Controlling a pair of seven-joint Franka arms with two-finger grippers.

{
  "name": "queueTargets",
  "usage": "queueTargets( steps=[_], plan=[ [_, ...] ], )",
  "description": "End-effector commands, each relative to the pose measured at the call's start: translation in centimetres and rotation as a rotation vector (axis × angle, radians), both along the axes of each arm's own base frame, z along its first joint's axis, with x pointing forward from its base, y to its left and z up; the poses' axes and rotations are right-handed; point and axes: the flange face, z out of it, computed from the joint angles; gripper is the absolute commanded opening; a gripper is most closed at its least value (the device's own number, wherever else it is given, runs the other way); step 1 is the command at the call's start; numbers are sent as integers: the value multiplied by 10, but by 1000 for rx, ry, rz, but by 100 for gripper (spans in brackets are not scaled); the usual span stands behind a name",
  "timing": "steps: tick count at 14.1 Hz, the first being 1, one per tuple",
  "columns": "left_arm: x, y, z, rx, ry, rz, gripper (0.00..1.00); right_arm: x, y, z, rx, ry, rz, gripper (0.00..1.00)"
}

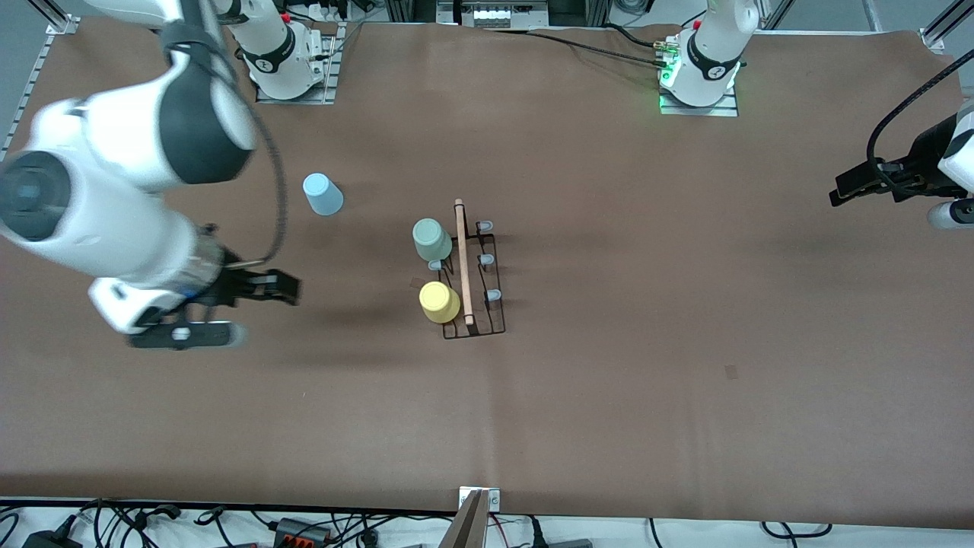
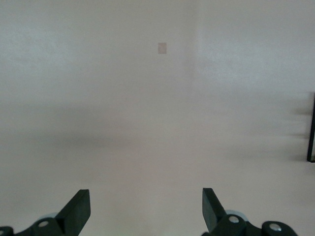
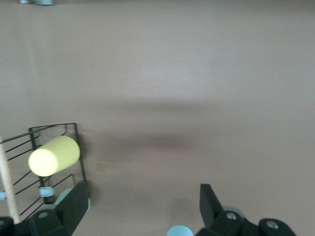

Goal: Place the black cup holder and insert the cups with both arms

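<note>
Brown tabletop (image 1: 609,396). Black rack (image 1: 475,278) mid-table; green cup (image 1: 431,239) and yellow cup (image 1: 439,301) sit on its pegs. Blue cup (image 1: 323,194) stands apart, toward the right arm's end. Right tool (image 1: 262,285) released, empty, above bare tabletop. Left tool (image 1: 856,185) released, waiting at its own end.

blk rack (image 1: 475,285), yellow cup (image 1: 439,301), brown table (image 1: 647,342)

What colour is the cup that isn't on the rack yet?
Light blue cup, clearest in the front view.
</note>
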Motion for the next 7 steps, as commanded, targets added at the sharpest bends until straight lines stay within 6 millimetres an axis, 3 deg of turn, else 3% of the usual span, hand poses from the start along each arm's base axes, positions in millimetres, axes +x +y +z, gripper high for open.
queueTargets(
  steps=[1, 3, 5, 7],
  plan=[
    [-2, 1, 3, 14, 3, -15, 100, -5, -40, 20, -14, 2, -10, 100],
    [0, 4, -2, 32, 13, -14, 100, -6, -95, 34, 13, -6, -66, 100],
    [0, 7, -3, 45, 17, -9, 100, -20, -140, 52, 21, -17, -78, 100],
    [1, 3, -4, 46, 18, -14, 100, -38, -172, 68, -17, -37, -70, 100]
  ],
)
